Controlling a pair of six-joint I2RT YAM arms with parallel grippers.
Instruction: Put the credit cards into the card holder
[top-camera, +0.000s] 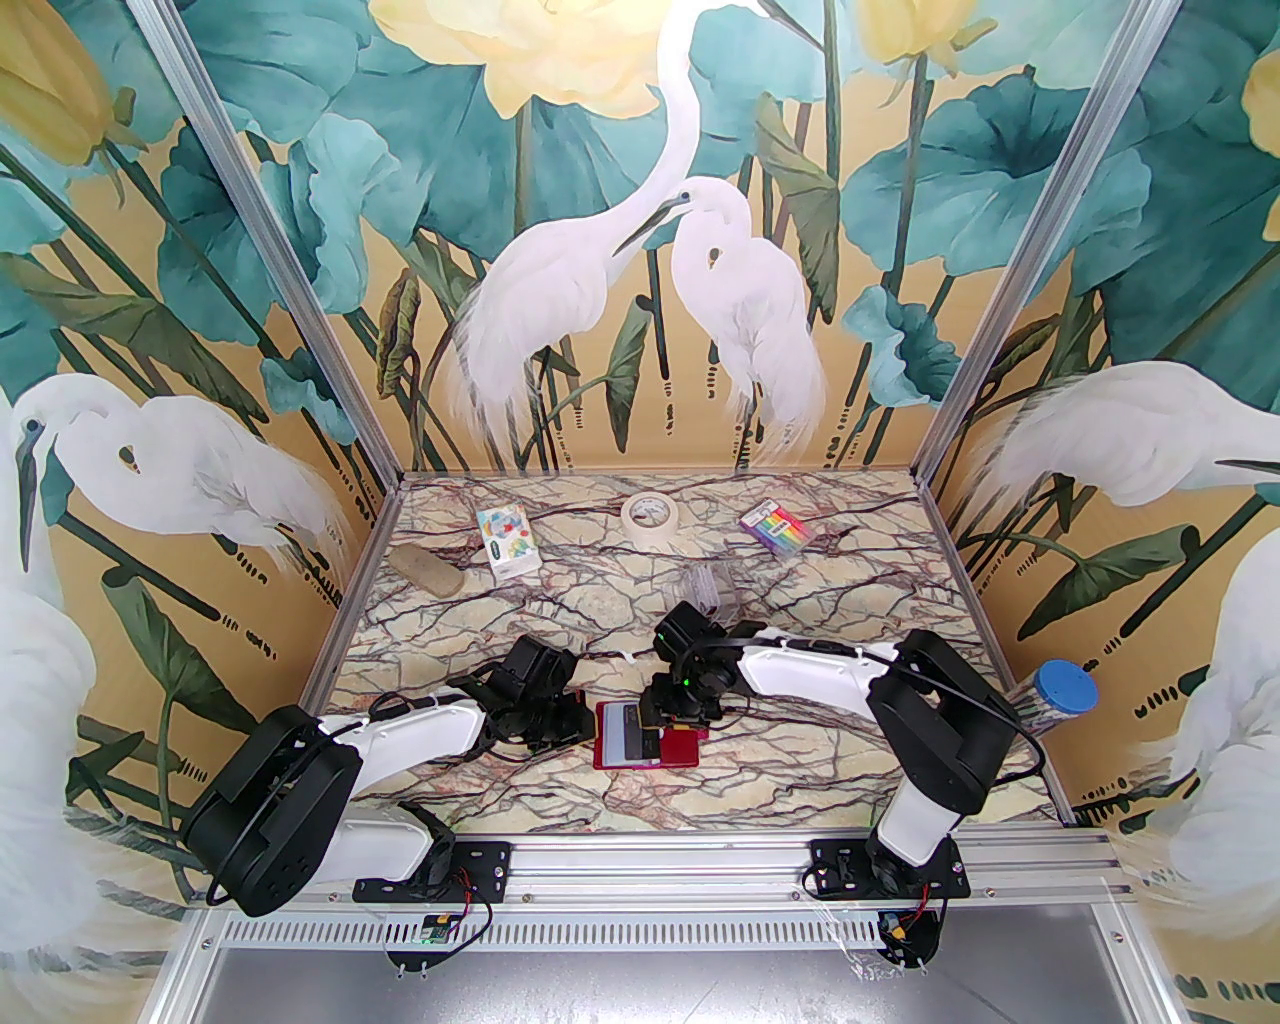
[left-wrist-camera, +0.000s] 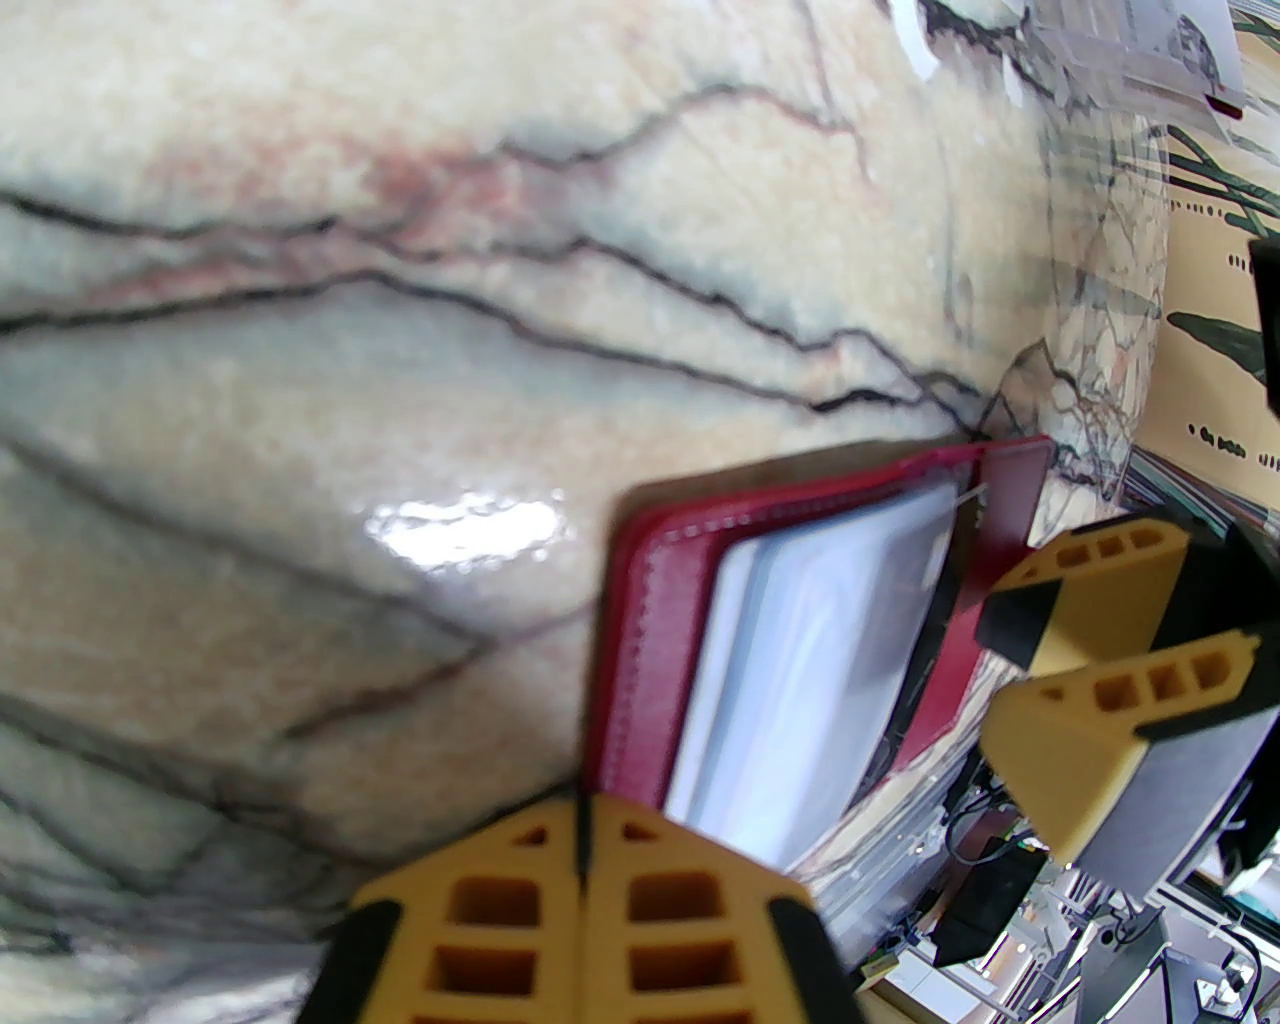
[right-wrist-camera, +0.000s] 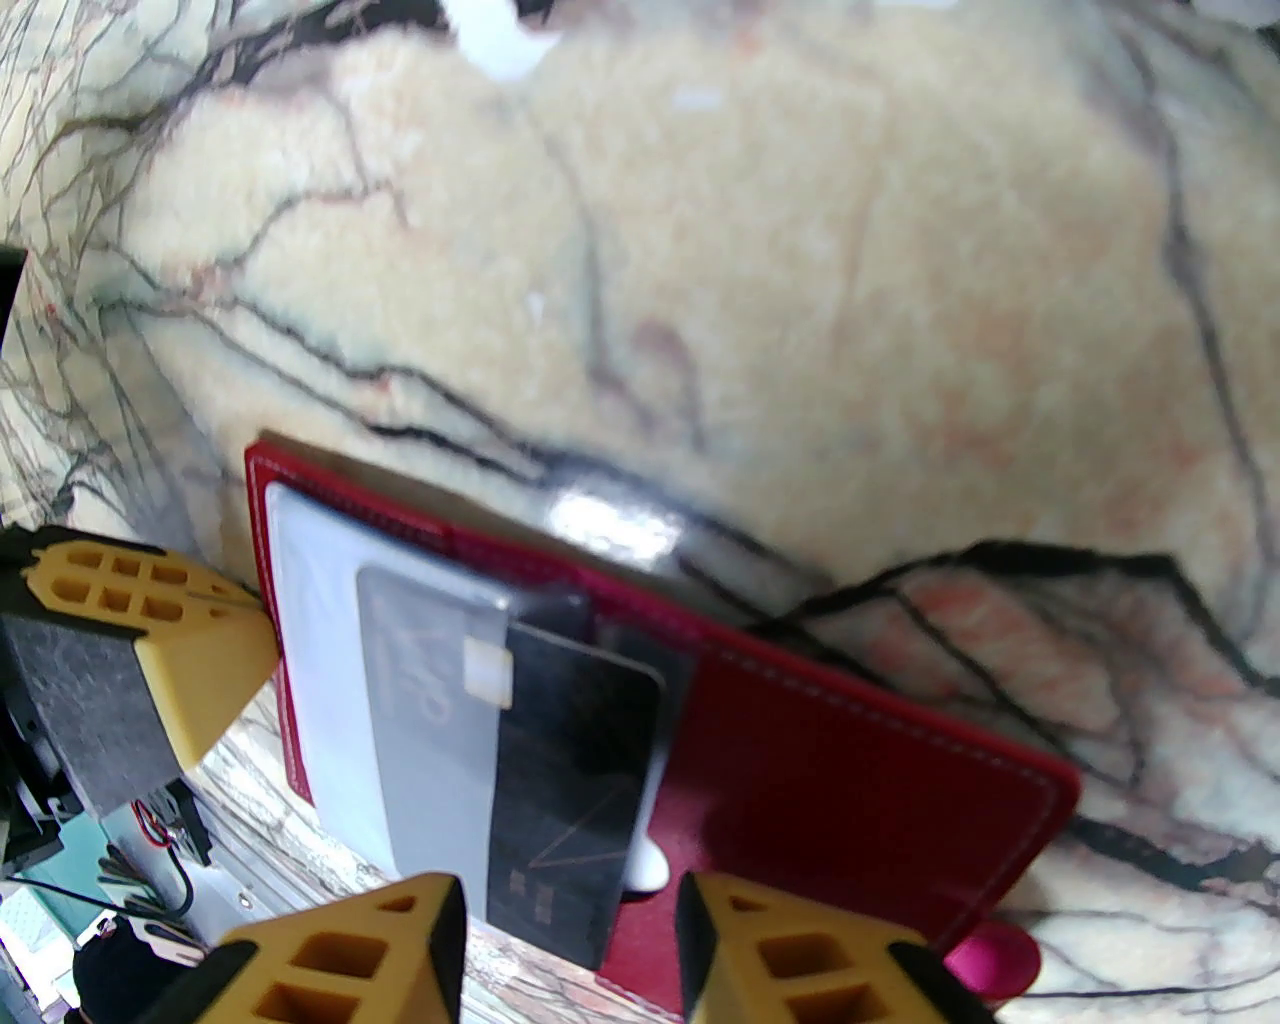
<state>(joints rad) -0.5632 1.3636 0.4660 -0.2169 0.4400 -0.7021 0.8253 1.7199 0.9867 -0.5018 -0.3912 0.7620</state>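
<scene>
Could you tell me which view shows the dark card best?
The right wrist view: the dark card lies close and face-on on the card holder. The top external view shows it tiny; the left wrist view, barely an edge.

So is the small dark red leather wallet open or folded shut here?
Open: the small dark red leather wallet lies spread flat, inside facing up, with a dark rectangular card resting on its clear pockets.

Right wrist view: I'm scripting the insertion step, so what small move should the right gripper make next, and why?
Probably nudge the dark card deeper into the clear pocket. It lies partly in the card holder, one end jutting toward the right gripper, whose jaws stand open, not clamping it. The shut left gripper sits against the holder's left edge, seemingly bracing it.
</scene>
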